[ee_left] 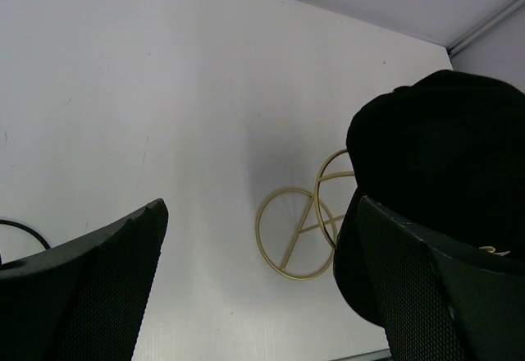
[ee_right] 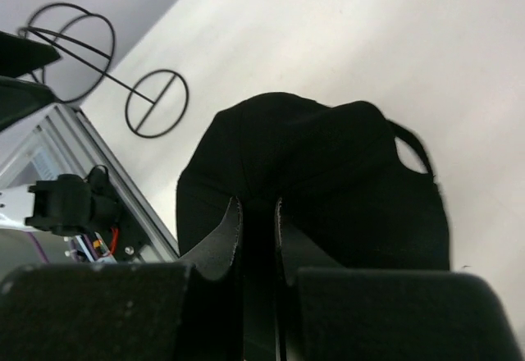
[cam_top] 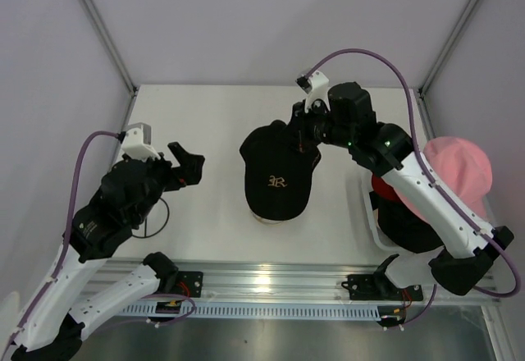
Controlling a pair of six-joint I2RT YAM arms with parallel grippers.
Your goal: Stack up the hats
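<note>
- Black cap: centre of table, gold embroidery on the front, peak toward the near edge. Is above wire stand, only an edge of which shows under the peak.
- Right gripper: at the far, rear side of black cap. Fingers nearly together, pinching a fold of its fabric.
- Left gripper: left of black cap, apart from it. Fingers spread wide, holding nothing.
- Wire stand: thin rings, on table under black cap.
- Basket: white, right side of table, partly hidden by the right arm.
- Pink hat, red hat, black hat: piled together at basket, pink farthest right, black nearest the near edge.
</note>
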